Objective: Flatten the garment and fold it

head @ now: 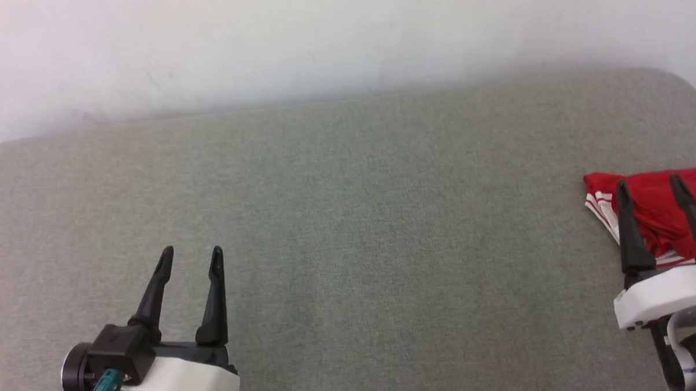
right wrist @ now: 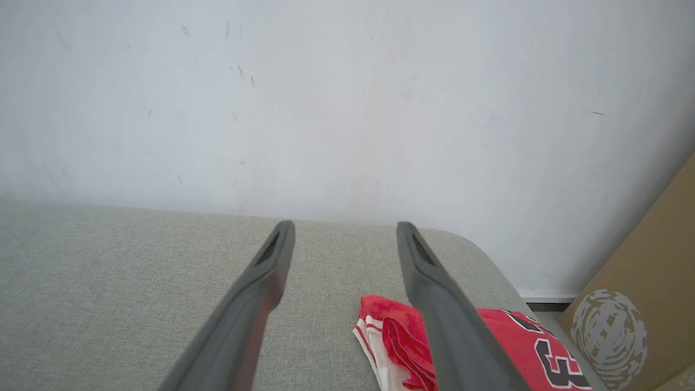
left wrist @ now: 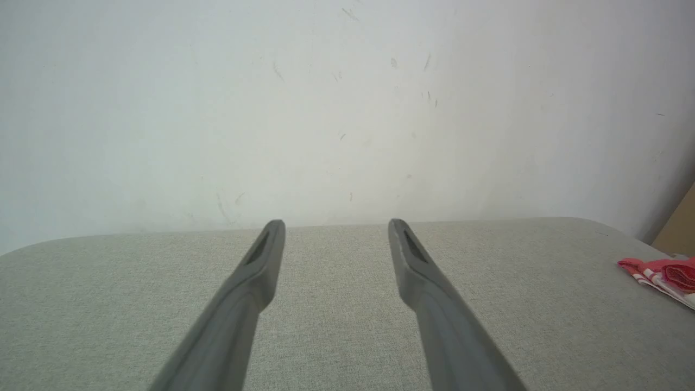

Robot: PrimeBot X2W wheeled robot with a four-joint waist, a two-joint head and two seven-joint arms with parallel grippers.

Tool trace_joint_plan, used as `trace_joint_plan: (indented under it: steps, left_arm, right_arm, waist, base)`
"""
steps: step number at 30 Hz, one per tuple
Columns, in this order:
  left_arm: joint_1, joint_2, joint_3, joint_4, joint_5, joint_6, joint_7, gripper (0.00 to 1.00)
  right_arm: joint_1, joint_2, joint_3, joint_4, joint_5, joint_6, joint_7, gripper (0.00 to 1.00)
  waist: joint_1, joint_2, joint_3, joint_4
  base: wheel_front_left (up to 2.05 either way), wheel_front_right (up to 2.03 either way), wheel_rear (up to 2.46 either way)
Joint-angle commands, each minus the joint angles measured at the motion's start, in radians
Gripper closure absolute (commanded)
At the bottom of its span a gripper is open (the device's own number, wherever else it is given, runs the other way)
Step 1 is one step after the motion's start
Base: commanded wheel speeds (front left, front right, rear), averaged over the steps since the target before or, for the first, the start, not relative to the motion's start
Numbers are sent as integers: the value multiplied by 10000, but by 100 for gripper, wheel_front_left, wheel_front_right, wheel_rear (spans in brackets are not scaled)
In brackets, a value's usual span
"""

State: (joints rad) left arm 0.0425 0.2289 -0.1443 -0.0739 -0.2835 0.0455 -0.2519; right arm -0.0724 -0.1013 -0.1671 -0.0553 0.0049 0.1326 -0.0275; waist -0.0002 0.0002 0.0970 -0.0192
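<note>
The right gripper [head: 648, 182], spread and empty, should pinch a loose edge of the garment [head: 655, 213] and draw it toward the middle of the grey padded surface [head: 350, 247], where the left gripper [head: 192, 251], also spread, can help. The garment lies bunched at the right edge, red with white striped trim.

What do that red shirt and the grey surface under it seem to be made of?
The garment: thin, soft fabric, likely synthetic jersey knit; it bunches in loose folds and carries printed numerals. The grey surface: matte woven upholstery cloth, probably over padding, given its visible weave and rounded corner.
</note>
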Motion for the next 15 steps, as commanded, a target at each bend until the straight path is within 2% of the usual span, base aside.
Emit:
trace_joint_plan:
  steps: [1,9,15]
  left_arm:
    - [136,-11,8,7,91,48,-44,0]
    - [476,-251,272,150,261,256,-92,0]
    - [924,-524,521,225,349,91,-96,0]
  right_arm:
    - [158,77,-21,-67,-67,-19,-106,0]
    - [700,362,16,514,-457,-19,-953,0]
    - [1203,493,27,1185,-443,-19,-1369,0]
  waist:
    - [2,-2,-306,181]
    - [2,-2,-702,210]
    - [2,-2,-1011,215]
  base:
    - [0,0,0]
    - [0,0,0]
    - [0,0,0]
